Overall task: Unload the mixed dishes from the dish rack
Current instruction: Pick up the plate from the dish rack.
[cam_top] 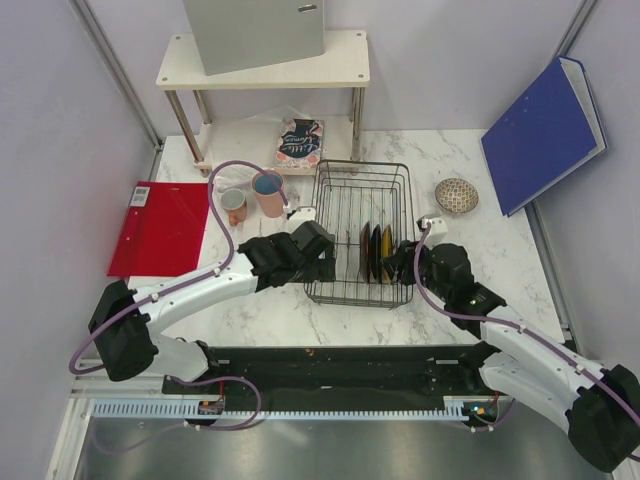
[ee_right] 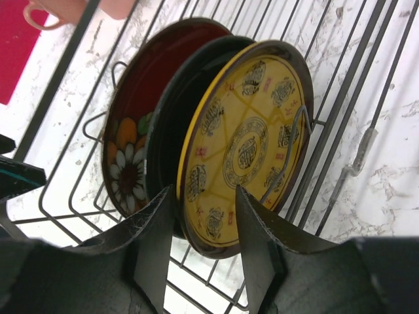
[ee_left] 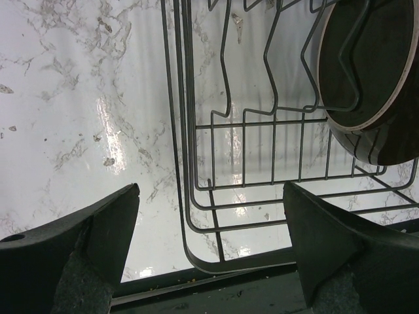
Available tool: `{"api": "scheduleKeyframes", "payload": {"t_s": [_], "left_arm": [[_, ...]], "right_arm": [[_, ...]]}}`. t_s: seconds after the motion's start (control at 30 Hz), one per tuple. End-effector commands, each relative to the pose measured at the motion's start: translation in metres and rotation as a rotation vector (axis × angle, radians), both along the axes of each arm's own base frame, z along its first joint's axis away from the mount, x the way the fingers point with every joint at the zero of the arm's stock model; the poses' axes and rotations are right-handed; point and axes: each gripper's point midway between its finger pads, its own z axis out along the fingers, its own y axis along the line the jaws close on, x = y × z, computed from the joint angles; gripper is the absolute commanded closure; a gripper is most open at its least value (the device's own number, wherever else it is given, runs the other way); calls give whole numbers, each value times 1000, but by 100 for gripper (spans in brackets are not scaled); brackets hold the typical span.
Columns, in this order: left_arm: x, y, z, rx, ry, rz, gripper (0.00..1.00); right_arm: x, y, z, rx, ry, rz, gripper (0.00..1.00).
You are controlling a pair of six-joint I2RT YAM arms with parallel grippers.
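right gripper (ee_right: pixel 203 196) astride yellow patterned plate (ee_right: pixel 245 154) in dark wire dish rack (cam_top: pixel 360 165)
clamped or not, cannot tell; the plate's lower rim shows between its fingers; left gripper (ee_left: pixel 211 190) gapes wide, empty.

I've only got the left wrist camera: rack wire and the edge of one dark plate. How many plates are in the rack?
Observer: Three, it looks like, standing on edge in the near right part of the dish rack: a red floral plate, a black plate and a yellow patterned plate.
Operator: Is the right arm on any of them?
Observer: The right gripper straddles the yellow patterned plate's rim; I can't tell whether it pinches yet.
Operator: Any dishes outside the rack?
Observer: A tall pink cup and a small pink mug stand left of it, a speckled bowl to its right.
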Motion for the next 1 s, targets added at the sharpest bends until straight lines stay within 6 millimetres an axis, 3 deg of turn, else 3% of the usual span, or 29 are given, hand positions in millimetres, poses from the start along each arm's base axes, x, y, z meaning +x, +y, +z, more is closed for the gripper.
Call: {"api": "scheduleKeyframes", "payload": {"t_s": [0.0,0.17,0.37,0.67,0.83,0.97], "left_arm": [[1,-6,-2,-28,1,18,4],[0,-5,-4,-24,6,23,4],[-2,-4,-8,-17,16,22,4],[-1,-7,-12,-13,28,19,4],[-1,-6,-11,-16,24,20,5],[-3,-6,-11,-16,27,18,5]], "right_arm": [[6,7,-4,7,-15,13,52],[7,7,-11,-3,-11,13,58],[4,6,-9,-8,-16,18,74],[-1,5,15,-20,-19,32,84],[-5,5,41,-2,-51,50,99],[-7,5,53,-6,-73,62,100]]}}
